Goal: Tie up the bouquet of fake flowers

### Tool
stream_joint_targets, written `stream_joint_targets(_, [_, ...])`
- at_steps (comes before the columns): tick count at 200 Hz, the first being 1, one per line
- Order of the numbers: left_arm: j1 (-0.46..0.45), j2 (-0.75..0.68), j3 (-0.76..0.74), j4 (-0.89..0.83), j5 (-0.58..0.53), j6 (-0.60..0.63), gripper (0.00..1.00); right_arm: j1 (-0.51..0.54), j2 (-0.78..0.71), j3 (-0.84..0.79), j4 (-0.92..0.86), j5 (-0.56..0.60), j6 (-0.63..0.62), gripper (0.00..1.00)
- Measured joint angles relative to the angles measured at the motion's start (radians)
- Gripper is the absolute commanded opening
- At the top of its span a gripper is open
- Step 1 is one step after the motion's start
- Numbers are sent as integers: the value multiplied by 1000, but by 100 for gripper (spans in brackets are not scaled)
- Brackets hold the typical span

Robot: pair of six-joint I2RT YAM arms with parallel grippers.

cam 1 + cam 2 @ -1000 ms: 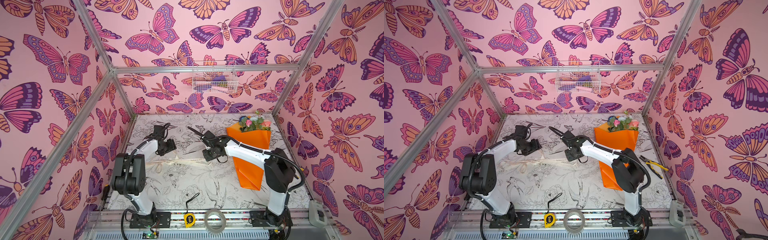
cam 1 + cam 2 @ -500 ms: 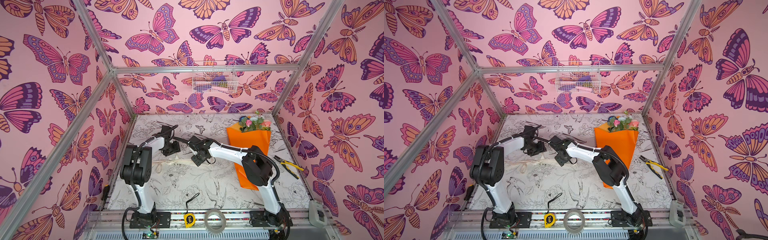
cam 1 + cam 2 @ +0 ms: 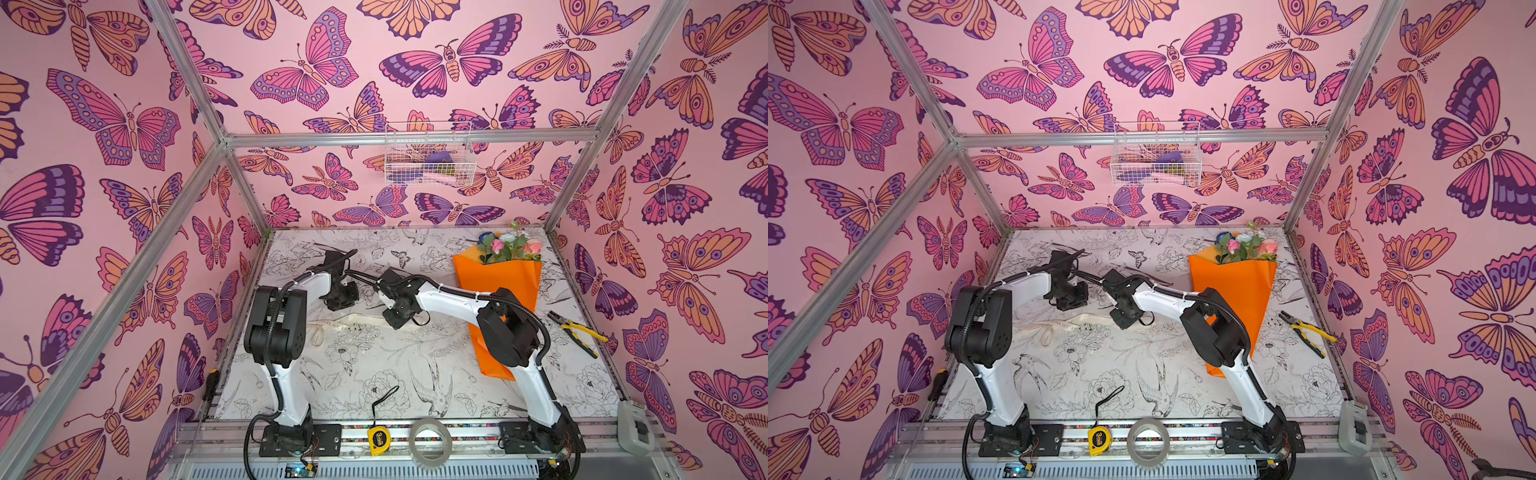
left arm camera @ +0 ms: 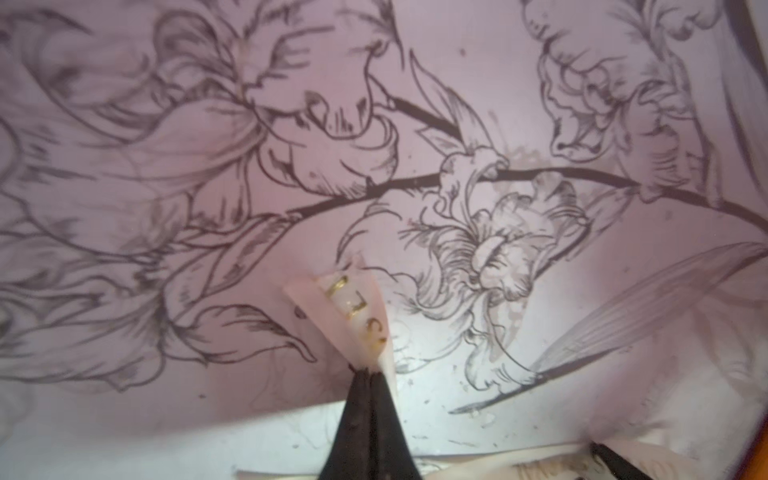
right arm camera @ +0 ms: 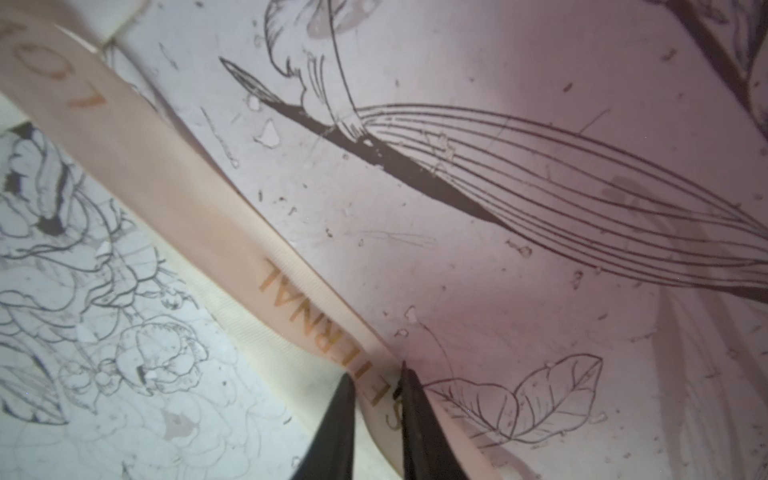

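left tool [image 4: 368,372] and right tool [image 5: 375,372] pinch ribbon [image 5: 249,249], well apart from a seemingly light, slippery bouquet [image 3: 512,275] best gripped at its narrow end.

Look: bouquet of fake flowers [image 3: 500,278], pink, peach and blue blooms in orange paper
Pose: you see it lying flat, blooms far
Place: surface [image 3: 374,365], far right

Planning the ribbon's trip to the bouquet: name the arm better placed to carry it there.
Right, probably. The right gripper pinches the ribbon and sits nearer the bouquet; the left gripper holds a ribbon end, farther from it.
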Motion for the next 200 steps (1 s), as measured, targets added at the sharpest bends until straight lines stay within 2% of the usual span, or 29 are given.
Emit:
stream_joint_targets(16, [1, 0, 3, -3, -18, 0, 0, 0, -21, -34, 11, -2, 6, 0])
stream_joint_targets(38, [10, -22, 3, -13, -58, 0, 0, -1, -67, -98, 13, 6, 27, 0])
stream_joint_targets(62, [65, -143, -11, -24, -122, -1, 0, -6, -145, -180, 11, 37, 67, 0])
stream_joint_targets(99, [212, -458, -15, -25, -245, 0, 0, -34, -343, -296, 13, 94, 140, 0])
stream_joint_targets(119, [291, -581, -6, -51, -324, 2, 0, -55, -450, -330, 12, 133, 185, 0])
stream_joint_targets(168, [514, -754, 58, -158, -476, 37, 0, -158, -661, -367, -19, 218, 289, 0])
stream_joint_targets(200, [646, -788, 174, -201, -525, 65, 0, -214, -782, -368, -33, 268, 315, 0])
